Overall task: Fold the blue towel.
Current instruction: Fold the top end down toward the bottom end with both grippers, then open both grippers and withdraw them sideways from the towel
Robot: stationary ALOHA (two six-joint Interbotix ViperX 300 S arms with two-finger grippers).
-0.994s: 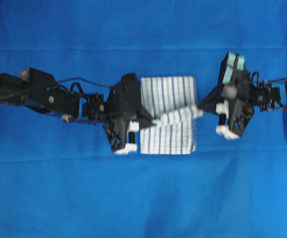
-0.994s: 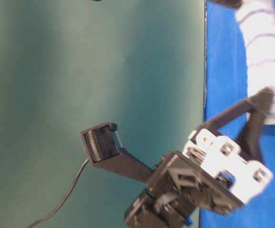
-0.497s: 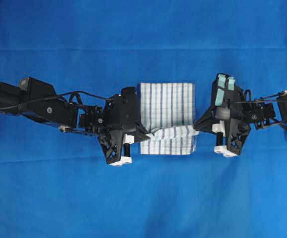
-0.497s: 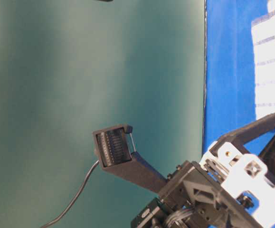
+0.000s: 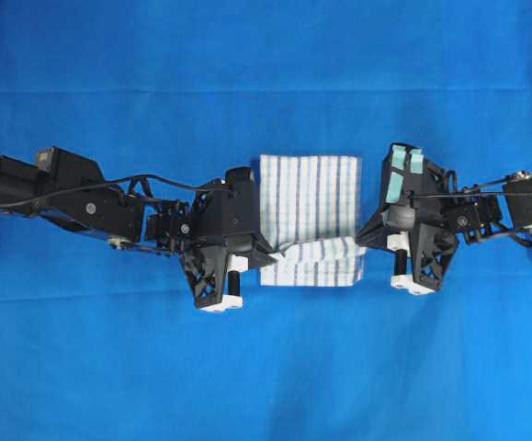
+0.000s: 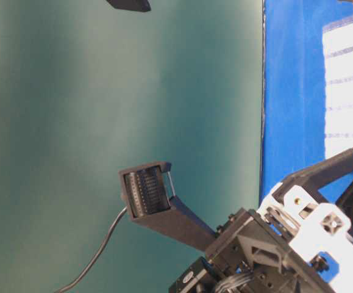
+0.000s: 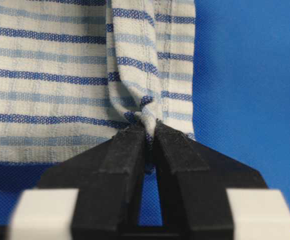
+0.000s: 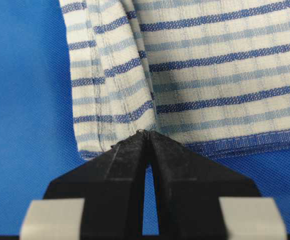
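The blue towel point(image 5: 310, 197), white with thin blue stripes, lies folded on the blue table covering point(image 5: 266, 367). A bunched strip of its upper layer point(image 5: 316, 250) runs across it near the front edge between the two grippers. My left gripper point(image 5: 270, 250) is shut on the left end of that strip; the left wrist view shows a pinched ridge of the towel point(image 7: 134, 75) between the black tips of this gripper point(image 7: 150, 131). My right gripper point(image 5: 363, 241) is shut at the towel's right edge, and a crease in the towel point(image 8: 114, 75) runs up from the tips of the right gripper point(image 8: 147, 134).
The table covering's edge point(image 6: 263, 122) meets a plain green wall point(image 6: 103, 122) in the table-level view. The left arm's wrist point(image 6: 298, 232) and its camera bracket point(image 6: 146, 190) fill the lower right there. Cables trail behind both arms.
Both grippers have come down and toward the front of the table with the towel's edge. The raised strip now lies lower, near the towel's front edge.
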